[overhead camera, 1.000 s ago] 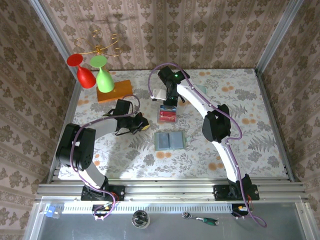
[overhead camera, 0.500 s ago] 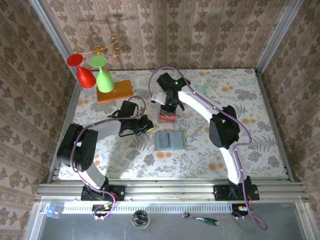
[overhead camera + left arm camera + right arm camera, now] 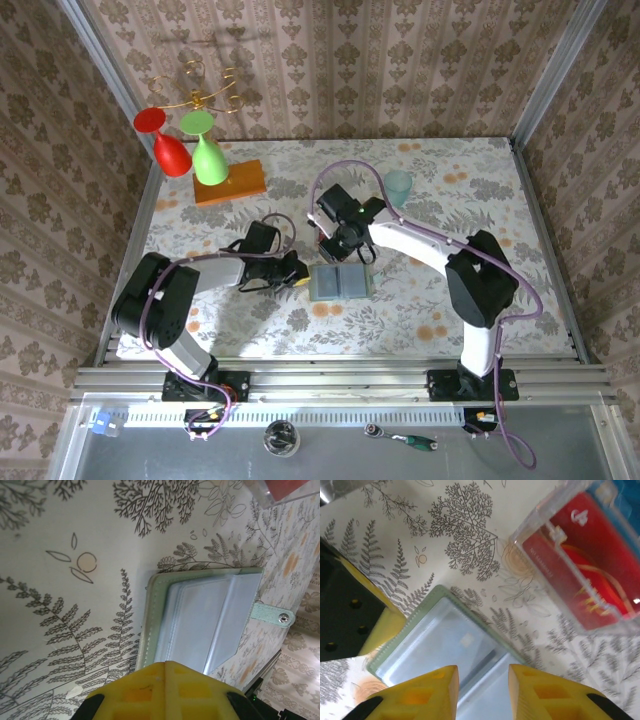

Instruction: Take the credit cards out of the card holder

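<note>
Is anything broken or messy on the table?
Nothing looks broken or spilled. The card holder lies open and flat on the table, its snap strap sticking out one side. The red credit cards sit neatly in a clear box beside it.

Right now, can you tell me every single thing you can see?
Pale grey-green card holder: one, open flat, mid-table.
Red plastic credit cards: count unclear, red with some blue, in the tray.
Clear plastic tray: one, see-through, beside the holder.
Translucent teal cup: one, far side, right of centre.
Orange wooden block: one, far left.
Red goblet: one, by the block.
Green goblet: one, by the block.
Gold wire stand: one, far-left corner.
Silver ratchet wrench: one, near ledge below the table.
Left claw: one, yellow, shut, at the holder's left edge.
Right claw: one, yellow, open, above the holder.
</note>
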